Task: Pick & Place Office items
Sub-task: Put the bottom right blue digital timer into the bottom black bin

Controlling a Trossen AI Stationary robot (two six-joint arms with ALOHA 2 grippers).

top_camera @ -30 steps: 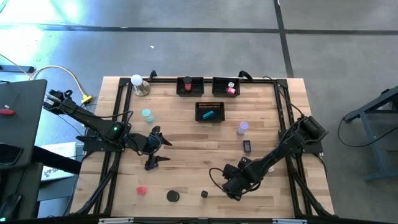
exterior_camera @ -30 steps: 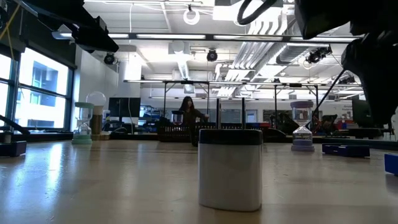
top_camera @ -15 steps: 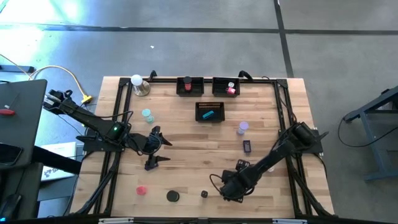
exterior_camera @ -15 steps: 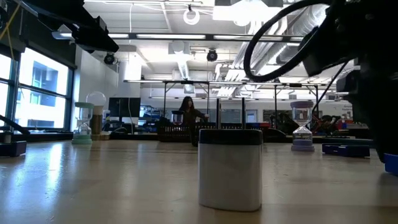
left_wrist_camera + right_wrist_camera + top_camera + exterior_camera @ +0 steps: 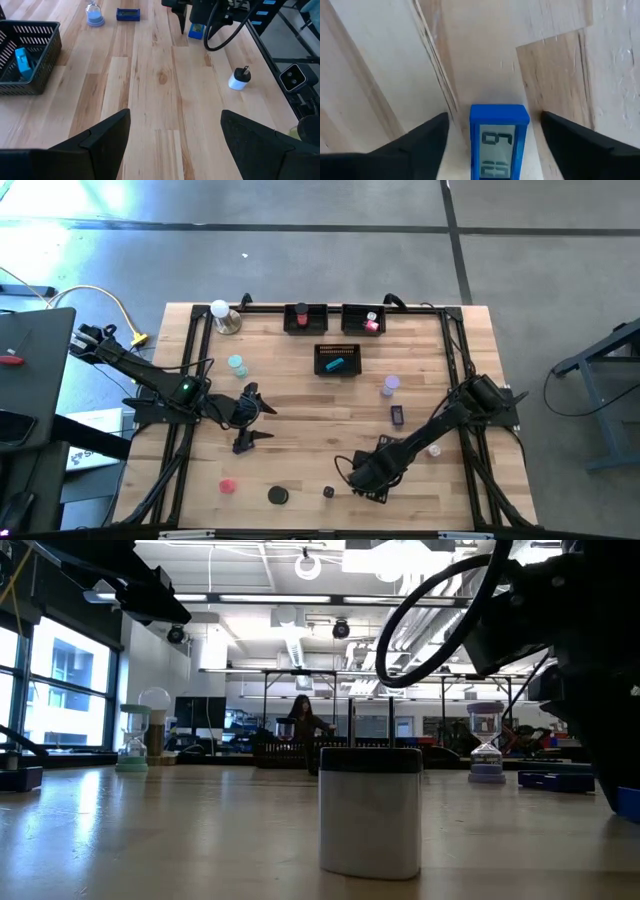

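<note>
The right gripper (image 5: pixel 495 150) hangs low with fingers spread on either side of the small blue clock (image 5: pixel 499 141), apparently lined up to close on it, while the left gripper (image 5: pixel 175 145), also open, waits at mid-table.

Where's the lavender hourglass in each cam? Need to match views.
High view: small lavender hourglass, right of centre on the table.
Low view: far back, right of the middle.
Left wrist view: far ahead of the fingers.
Right wrist view: not in it.
Shared landmark: the dark blue rectangular block next to it.
</note>
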